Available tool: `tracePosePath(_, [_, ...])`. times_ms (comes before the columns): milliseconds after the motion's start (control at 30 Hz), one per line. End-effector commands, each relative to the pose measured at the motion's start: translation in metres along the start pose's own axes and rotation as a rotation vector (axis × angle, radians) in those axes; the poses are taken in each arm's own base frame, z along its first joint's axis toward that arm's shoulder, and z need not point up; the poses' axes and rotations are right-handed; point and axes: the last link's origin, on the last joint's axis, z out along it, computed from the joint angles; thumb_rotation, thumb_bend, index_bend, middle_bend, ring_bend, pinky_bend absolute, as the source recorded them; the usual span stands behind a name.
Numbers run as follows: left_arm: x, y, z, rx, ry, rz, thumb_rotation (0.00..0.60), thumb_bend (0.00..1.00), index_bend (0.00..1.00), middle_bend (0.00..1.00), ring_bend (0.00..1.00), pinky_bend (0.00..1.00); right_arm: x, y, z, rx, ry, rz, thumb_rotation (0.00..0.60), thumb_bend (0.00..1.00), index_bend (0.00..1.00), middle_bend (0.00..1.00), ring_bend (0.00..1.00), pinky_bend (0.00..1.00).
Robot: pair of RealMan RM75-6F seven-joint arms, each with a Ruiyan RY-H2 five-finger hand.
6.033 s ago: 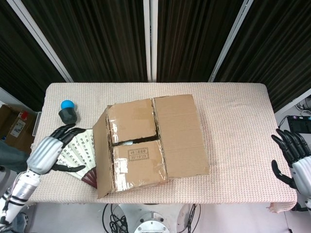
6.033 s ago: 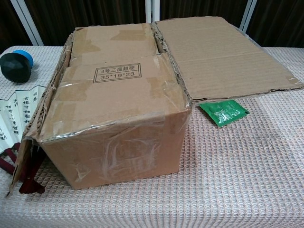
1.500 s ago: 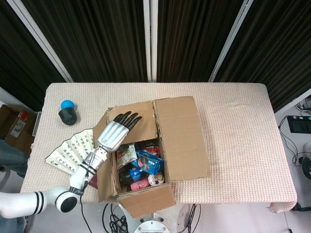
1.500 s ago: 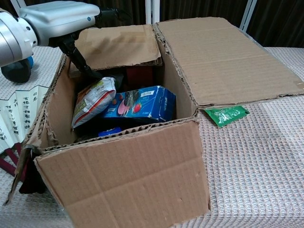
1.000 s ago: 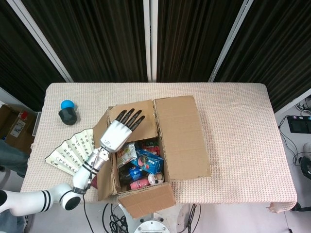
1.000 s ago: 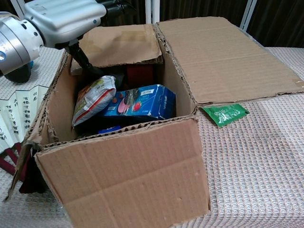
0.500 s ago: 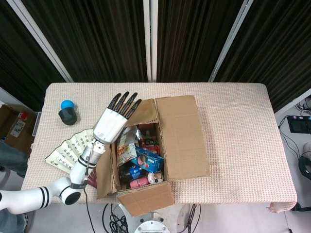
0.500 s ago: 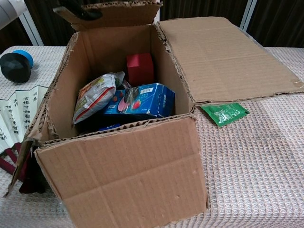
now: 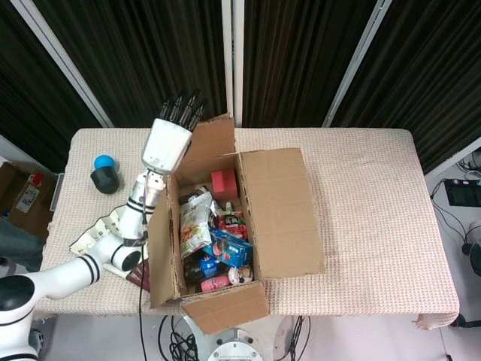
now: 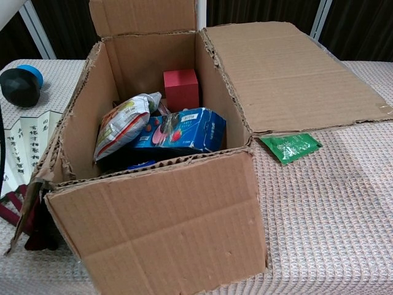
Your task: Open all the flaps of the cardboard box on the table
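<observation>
— Blue-capped dark cup [image 9: 104, 174] at the far left of the table [image 9: 376, 210], yes? And what lies below it?

— A folding paper fan [image 9: 101, 235], spread on the cloth, partly under the robot's left arm. The chest view shows both again at the left edge.

— Where is the left hand?

— The left hand [image 9: 170, 138] is raised above the table's far-left part, its flat palm side against the back flap [image 9: 209, 139] of the cardboard box [image 9: 218, 233]. Its dark fingers [image 9: 180, 107] are straight and close together, pointing away from the robot. It grasps nothing; it only touches the flap.

— And the box?

— Near the middle of the table, slightly left, at the front edge. The back flap stands upright, the front flap [image 10: 159, 227] hangs down over the near wall, the left flap [image 9: 159, 248] leans outward, and the right flap [image 9: 279, 210] lies folded out nearly flat.

— Inside?

— A red carton [image 10: 180, 89] at the back, a snack bag [image 10: 121, 126], a blue packet [image 10: 184, 130].

— Further right?

— A green sachet [image 10: 288, 146] on the cloth, half under the right flap's edge. The right hand is not in either view.
</observation>
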Motion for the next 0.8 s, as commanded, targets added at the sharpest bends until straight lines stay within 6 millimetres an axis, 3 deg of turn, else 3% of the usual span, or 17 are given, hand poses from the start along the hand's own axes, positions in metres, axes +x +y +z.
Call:
tracePosePath(33, [-0.015,0.007,0.02,0.046,-0.029,-0.03,0.6,0.24,0.0,0.0,0.02,0.16,0.004,0.002,-0.002,-0.008,0.01,0.0,0.6,0.5,0.0,0.0,0.0,0.0])
tracePosePath(167, [-0.017,0.002,0.012,0.033,-0.016,-0.027,0.6,0.23,0.0,0.0,0.02,0.16,0.005,0.006,-0.004,-0.018,0.015,0.001,0.6,0.5,0.0,0.0,0.0,0.0])
tracePosePath(300, [-0.008,-0.004,-0.002,0.03,0.003,-0.097,0.6,0.07,0.0,0.0,0.02,0.16,0.001,0.007,-0.003,-0.015,0.003,0.006,0.6,0.5,0.0,0.0,0.0,0.0])
tracePosePath(400, [0.007,-0.009,-0.024,0.015,-0.018,-0.211,0.6,0.02,0.0,0.0,0.02,0.16,-0.001,0.006,-0.003,-0.008,0.0,0.007,0.6,0.49,0.0,0.0,0.0,0.0])
tracePosePath(600, [0.046,-0.046,-0.103,0.043,-0.053,-0.244,0.6,0.04,0.03,0.0,0.02,0.16,-0.007,0.011,-0.016,-0.054,0.024,-0.1,0.6,0.48,0.0,0.0,0.0,0.0])
tracePosePath(800, [0.071,-0.102,-0.207,0.121,-0.29,-0.236,0.6,0.06,0.05,0.01,0.03,0.16,-0.03,0.022,-0.047,-0.151,-0.043,-0.204,0.6,0.49,0.0,0.0,0.0,0.0])
